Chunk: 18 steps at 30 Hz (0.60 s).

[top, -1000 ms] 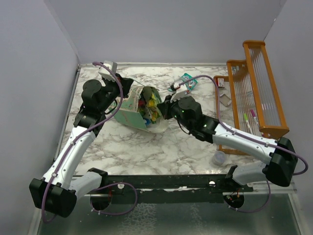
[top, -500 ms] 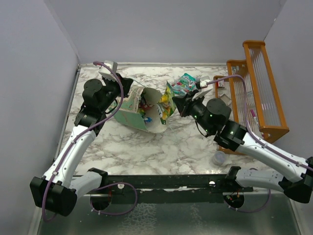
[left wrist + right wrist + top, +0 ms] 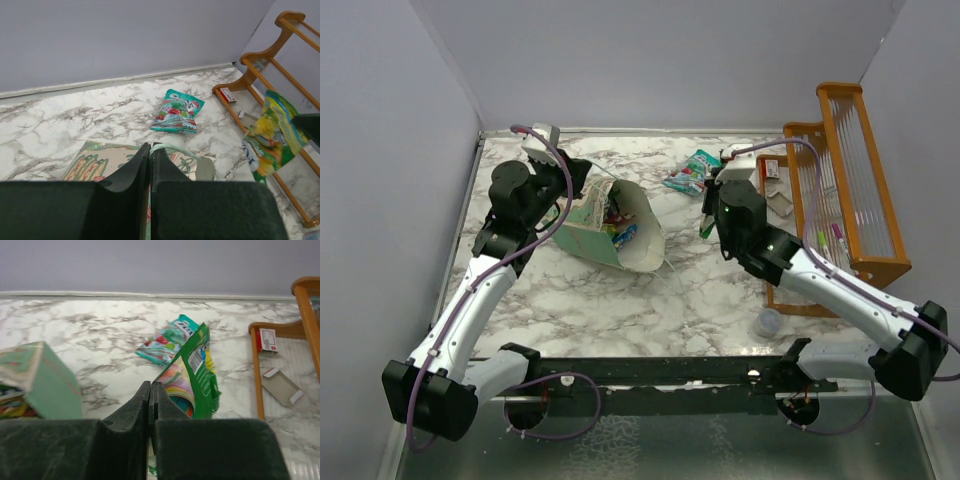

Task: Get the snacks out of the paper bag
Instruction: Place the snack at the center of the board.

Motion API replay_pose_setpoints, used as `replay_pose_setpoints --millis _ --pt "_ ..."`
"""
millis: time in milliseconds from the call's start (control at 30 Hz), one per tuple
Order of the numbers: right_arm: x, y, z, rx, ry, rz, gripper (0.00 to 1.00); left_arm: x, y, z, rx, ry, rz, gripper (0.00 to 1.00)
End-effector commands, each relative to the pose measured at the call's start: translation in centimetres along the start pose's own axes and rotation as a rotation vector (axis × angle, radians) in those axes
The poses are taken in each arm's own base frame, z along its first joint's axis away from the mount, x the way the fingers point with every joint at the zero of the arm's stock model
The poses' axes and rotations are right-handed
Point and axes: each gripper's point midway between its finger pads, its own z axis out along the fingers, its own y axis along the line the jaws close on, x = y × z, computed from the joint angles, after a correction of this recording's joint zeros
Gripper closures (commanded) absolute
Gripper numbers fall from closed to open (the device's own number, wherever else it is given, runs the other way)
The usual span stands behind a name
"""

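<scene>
Right claw (image 3: 150, 385) clamps green-yellow packet (image 3: 192, 372) aloft near teal packet (image 3: 692, 172) on worktop (image 3: 620, 300). Left claw (image 3: 151, 149) pinches paper bag (image 3: 620, 248) handle; more snacks (image 3: 618, 222) inside. Lower packet clear of bag mouth, then release.

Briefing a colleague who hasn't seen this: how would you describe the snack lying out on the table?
Find the orange wooden rack at the right of the marble table. Just left of its far end a teal packet lies flat on the marble. It alone lies loose: a green-yellow packet hangs from the right claw, other snacks sit inside the paper bag.
</scene>
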Motion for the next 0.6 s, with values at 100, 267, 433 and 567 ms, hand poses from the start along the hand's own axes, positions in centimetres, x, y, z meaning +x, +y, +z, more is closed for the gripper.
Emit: replay_pose_setpoints --millis 100,267,433,567 --pt "5.4 -2.0 7.1 0.016 0.138 0.109 0.99 -0.7 0.4 -0.3 -0.019 -0.028 0.009 1.00" --pt "7.0 0.8 9.0 -0.158 0.163 0.191 0.99 -0.6 0.5 -0.2 -0.024 -0.026 0.009 1.00" --pt "9.4 -1.7 10.7 -0.139 0.225 0.282 0.99 -0.7 0.3 -0.3 -0.014 -0.029 0.006 1.00" --pt "13.5 -5.3 11.1 -0.067 0.307 0.289 0.99 -0.8 0.2 -0.4 -0.014 -0.033 0.008 1.00"
